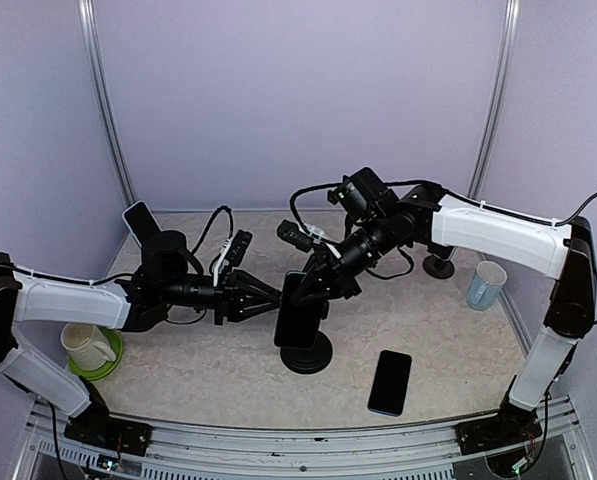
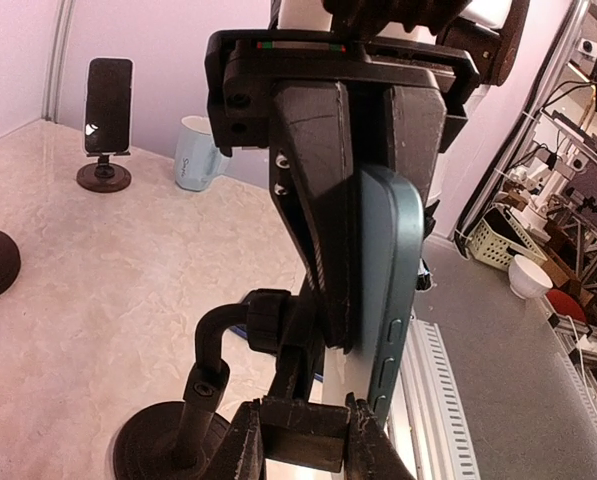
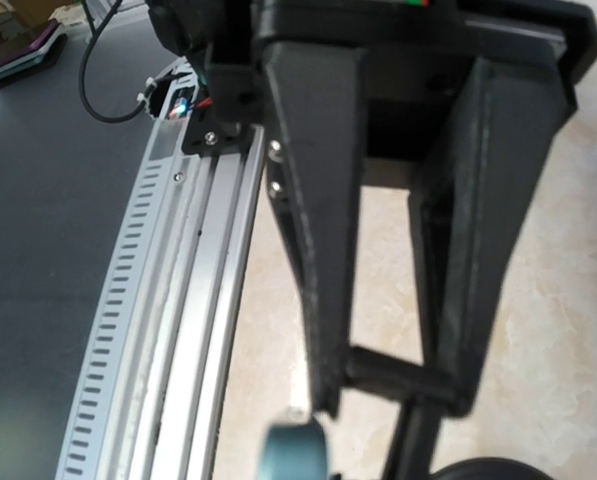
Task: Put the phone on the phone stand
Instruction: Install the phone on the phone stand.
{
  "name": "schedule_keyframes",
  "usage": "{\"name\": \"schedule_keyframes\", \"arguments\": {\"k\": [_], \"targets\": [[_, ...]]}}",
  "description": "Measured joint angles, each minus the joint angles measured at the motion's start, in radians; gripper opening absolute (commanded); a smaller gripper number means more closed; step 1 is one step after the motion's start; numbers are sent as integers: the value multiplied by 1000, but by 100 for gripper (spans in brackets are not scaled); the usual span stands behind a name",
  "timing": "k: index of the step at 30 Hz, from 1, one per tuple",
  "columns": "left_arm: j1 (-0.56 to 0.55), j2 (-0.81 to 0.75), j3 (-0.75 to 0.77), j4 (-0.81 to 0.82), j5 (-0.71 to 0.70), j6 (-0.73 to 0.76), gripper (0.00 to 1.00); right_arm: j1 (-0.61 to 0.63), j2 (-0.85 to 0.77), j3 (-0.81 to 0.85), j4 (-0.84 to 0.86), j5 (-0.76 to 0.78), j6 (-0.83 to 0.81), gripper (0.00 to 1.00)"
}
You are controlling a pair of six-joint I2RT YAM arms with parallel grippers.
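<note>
A dark phone with a teal edge (image 1: 296,322) stands upright in the cradle of the black phone stand (image 1: 308,358) at the table's centre. In the left wrist view the phone's edge (image 2: 393,260) lies against the cradle, above the stand's curved neck (image 2: 213,350). My left gripper (image 1: 273,298) reaches in from the left and is shut on a black block at the cradle's lower end (image 2: 311,430). My right gripper (image 1: 323,290) comes down from the upper right. Its fingers (image 3: 318,250) are nearly shut on the cradle's upper end. The phone's edge (image 3: 293,450) is blurred below one fingertip.
A second black phone (image 1: 389,382) lies flat at the front right. Another stand holding a phone (image 1: 141,222) is at the back left, and one more at the back right. A pale cup (image 1: 486,285) stands right; a mug on a green plate (image 1: 88,346) left.
</note>
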Motion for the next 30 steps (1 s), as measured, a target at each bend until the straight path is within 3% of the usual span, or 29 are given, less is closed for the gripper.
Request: {"name": "schedule_keyframes", "arguments": {"k": [15,30], "targets": [[11,-2,-28,61,27,-32,5,-33,8,1,22,1,37,0],[11,-2,-14,19,29,-27,5,-31,76,105,-83,-14,37,0]]}}
